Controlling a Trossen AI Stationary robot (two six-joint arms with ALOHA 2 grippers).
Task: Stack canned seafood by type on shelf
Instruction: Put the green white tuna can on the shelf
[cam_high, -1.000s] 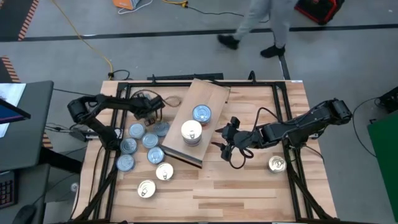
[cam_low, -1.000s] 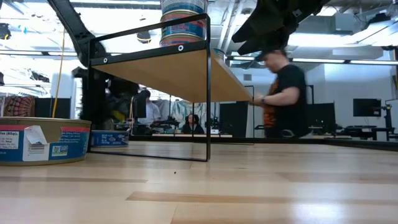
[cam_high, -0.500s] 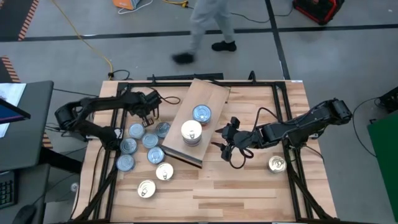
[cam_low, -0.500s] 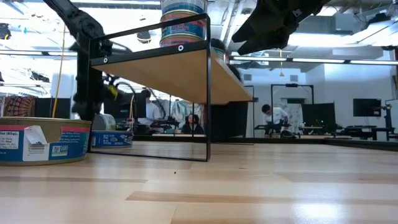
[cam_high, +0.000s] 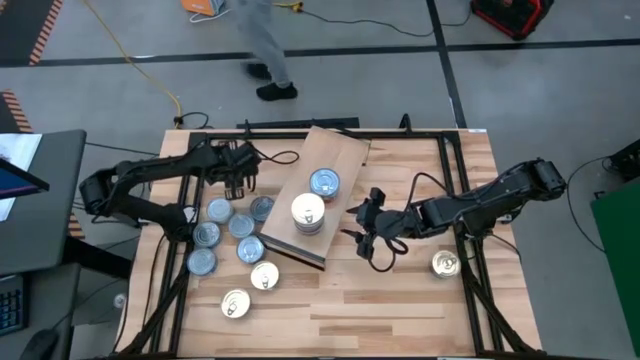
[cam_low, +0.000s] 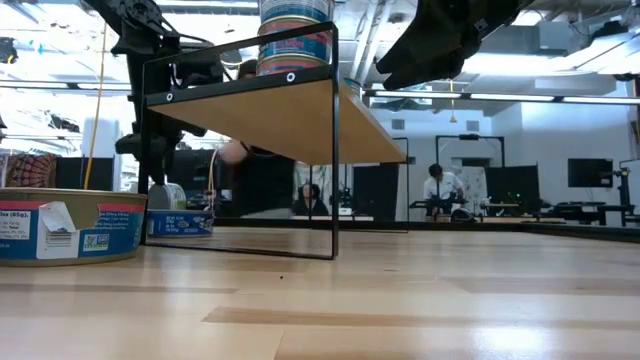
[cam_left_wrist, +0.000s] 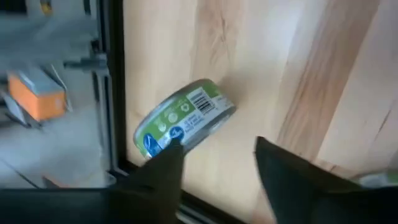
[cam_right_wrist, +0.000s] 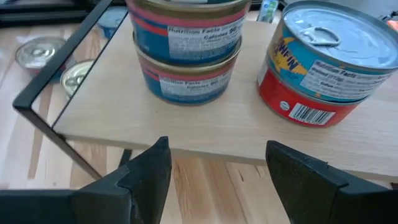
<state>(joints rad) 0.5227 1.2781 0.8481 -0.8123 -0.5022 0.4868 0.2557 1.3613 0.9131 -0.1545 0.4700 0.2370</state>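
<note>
The shelf (cam_high: 330, 165) stands mid-table on a black frame. It bears a stack of blue-labelled cans (cam_right_wrist: 186, 50) with a pale lid (cam_high: 308, 211) and a blue can (cam_right_wrist: 323, 68) with a blue-grey top (cam_high: 324, 183) on a red can. Several more cans (cam_high: 241, 225) rest on the table left of it, and one (cam_high: 446, 264) at the right. My left gripper (cam_left_wrist: 214, 168) hangs open at the far left, above a green-and-blue can (cam_left_wrist: 183, 118) that shows its side wall. My right gripper (cam_right_wrist: 224, 180) waits open just right of the shelf, facing the stacks.
The black frame rail (cam_left_wrist: 112, 93) runs along the table's edge close to the green-and-blue can. In the low view a big can (cam_low: 70, 225) stands near the camera. A person (cam_high: 262, 45) walks on the floor beyond the far edge.
My left gripper has risen from low beside the shelf to about the height of the shelf top. Behind the table a person has walked from right to left.
</note>
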